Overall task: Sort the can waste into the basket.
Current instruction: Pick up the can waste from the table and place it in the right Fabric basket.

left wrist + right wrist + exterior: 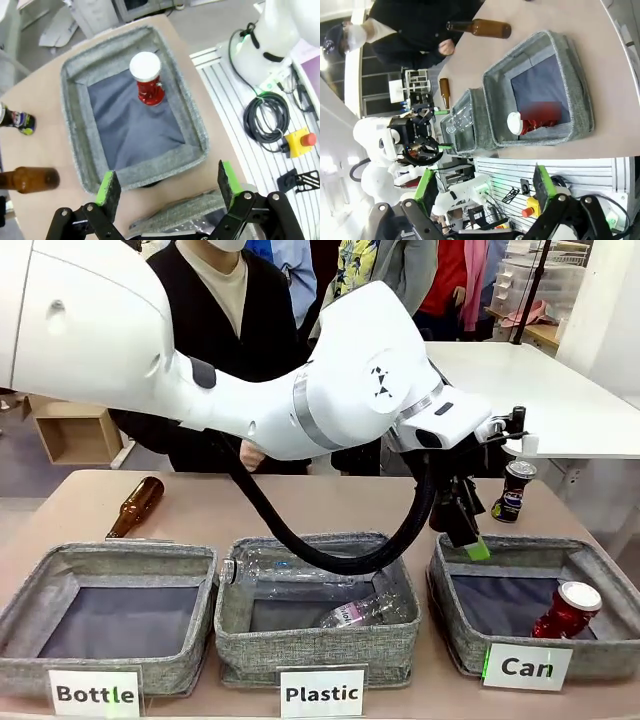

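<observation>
A red can lies tilted inside the grey basket marked "Can" at the front right. In the left wrist view the red can shows its pale top in the basket. A dark can stands upright on the table behind that basket, also seen as the dark can. My left gripper hangs open and empty over the basket's far left rim, fingers spread. My right gripper is open and empty, off the table's side, facing the basket and the red can.
The middle "Plastic" basket holds clear bottles; the "Bottle" basket stands at the left. A brown bottle lies at the far left, another brown bottle near the dark can. A person stands opposite.
</observation>
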You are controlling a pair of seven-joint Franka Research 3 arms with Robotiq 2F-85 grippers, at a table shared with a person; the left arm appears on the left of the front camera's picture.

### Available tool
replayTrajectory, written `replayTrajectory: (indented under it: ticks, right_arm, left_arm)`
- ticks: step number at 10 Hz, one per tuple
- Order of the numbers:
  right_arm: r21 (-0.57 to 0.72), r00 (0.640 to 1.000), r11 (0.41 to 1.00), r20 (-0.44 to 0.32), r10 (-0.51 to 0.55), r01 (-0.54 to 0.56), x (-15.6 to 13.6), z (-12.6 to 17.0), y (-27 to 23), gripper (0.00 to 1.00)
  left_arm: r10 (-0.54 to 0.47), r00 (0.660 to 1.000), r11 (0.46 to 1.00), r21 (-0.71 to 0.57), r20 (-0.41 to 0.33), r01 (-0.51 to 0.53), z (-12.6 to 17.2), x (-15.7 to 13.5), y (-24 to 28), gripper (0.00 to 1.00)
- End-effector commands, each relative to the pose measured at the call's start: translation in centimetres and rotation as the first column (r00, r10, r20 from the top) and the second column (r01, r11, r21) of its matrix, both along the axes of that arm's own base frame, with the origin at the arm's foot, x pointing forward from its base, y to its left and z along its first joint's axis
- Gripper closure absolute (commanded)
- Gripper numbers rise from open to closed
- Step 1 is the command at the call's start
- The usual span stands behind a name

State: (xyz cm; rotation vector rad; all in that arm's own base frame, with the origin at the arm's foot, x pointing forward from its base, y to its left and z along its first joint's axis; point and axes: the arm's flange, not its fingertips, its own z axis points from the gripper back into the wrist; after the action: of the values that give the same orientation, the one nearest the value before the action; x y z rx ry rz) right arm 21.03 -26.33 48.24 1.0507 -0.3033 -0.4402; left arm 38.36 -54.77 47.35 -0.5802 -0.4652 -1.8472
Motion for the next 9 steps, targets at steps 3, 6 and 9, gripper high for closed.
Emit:
replayTrajectory:
  ticks: [3, 6, 9]
  right_arm:
    - [0.059, 0.998, 0.997, -0.047, 0.052, -0.049, 4.5, 1.0, 6.3, 0.00]
    - [0.135, 0.983, 0.981, -0.102, 0.153, -0.139, 7.9, 1.5, 14.8, 0.00]
    - [0.241, 0.925, 0.936, -0.218, 0.311, -0.257, 9.1, -0.6, 20.8, 0.00]
  left_arm:
    - [0.181, 0.928, 0.983, 0.080, -0.324, -0.164, 5.3, -4.1, 12.7, 0.00]
    - [0.399, 0.757, 0.881, -0.012, -0.518, -0.473, 8.0, -5.3, 27.1, 0.00]
    - [0.412, 0.484, 0.733, -0.035, -0.772, -0.679, 6.3, -4.7, 42.1, 0.00]
